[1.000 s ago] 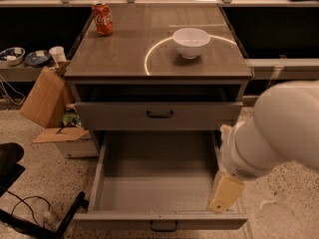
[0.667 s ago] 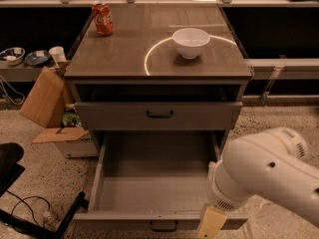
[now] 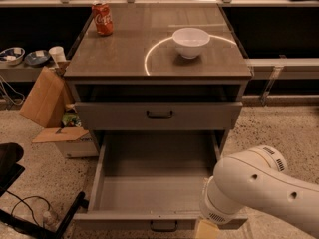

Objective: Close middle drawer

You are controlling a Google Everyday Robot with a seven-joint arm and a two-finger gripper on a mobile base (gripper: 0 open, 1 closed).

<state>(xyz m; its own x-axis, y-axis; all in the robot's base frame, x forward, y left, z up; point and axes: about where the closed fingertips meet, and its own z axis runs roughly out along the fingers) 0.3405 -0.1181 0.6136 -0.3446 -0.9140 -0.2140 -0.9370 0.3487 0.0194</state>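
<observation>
The middle drawer (image 3: pixel 154 183) is pulled far out of the grey cabinet, and its wide, deep tray is empty. Its flat front runs along the bottom of the view, with the small dark bar handle (image 3: pixel 163 226) at centre. Above it, the top drawer (image 3: pixel 159 115) stands slightly out, with its handle (image 3: pixel 159 114) at centre. My white arm (image 3: pixel 264 193) fills the lower right. Only the tan top of my gripper (image 3: pixel 206 231) shows at the bottom edge, at the drawer's front right corner. The rest is cut off.
On the cabinet top stand a red cola can (image 3: pixel 103 18) at the back left and a white bowl (image 3: pixel 190 42) to the right of centre. Cardboard boxes (image 3: pixel 47 97) lie on the floor at the left. A black chair base (image 3: pixel 10 168) and cables are at the lower left.
My arm has swung down and leftwards, from beside the drawer's right wall to its front right corner, and the gripper has sunk to the bottom edge. The drawer has not visibly moved.
</observation>
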